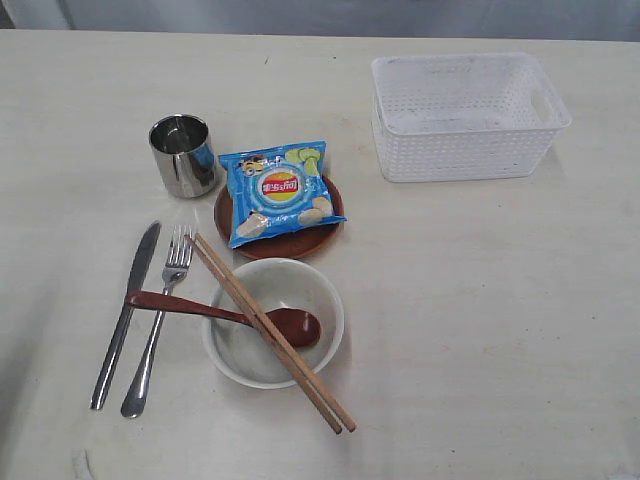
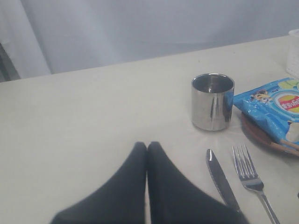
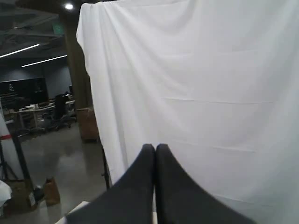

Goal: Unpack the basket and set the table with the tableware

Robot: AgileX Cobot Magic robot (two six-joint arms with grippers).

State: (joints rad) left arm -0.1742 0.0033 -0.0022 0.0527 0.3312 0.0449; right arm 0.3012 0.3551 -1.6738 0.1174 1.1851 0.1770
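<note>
A white speckled bowl (image 1: 225, 372) sits on the pale worktop (image 1: 480, 320), with wooden chopsticks (image 1: 270, 328) across its rim and a reddish-brown spoon (image 1: 200, 308) dipping in. Left of the bowl lie a steel fork (image 1: 158, 325) and knife (image 1: 125, 312). Behind it are a brown plate (image 1: 285, 248) (a blue chips packet (image 1: 280, 190) on top), a steel cup (image 1: 182, 155) and, well apart, a white lattice basket (image 1: 460, 150). The left end effector (image 2: 147, 145), pinched shut and empty, hovers near the knife. The right end effector (image 3: 155, 147), likewise closed on nothing, faces a white curtain (image 3: 210, 70).

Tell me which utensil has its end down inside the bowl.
The reddish-brown wooden spoon: its head lies in the bowl, while the chopsticks bridge the rim and the knife and fork lie beside it.
</note>
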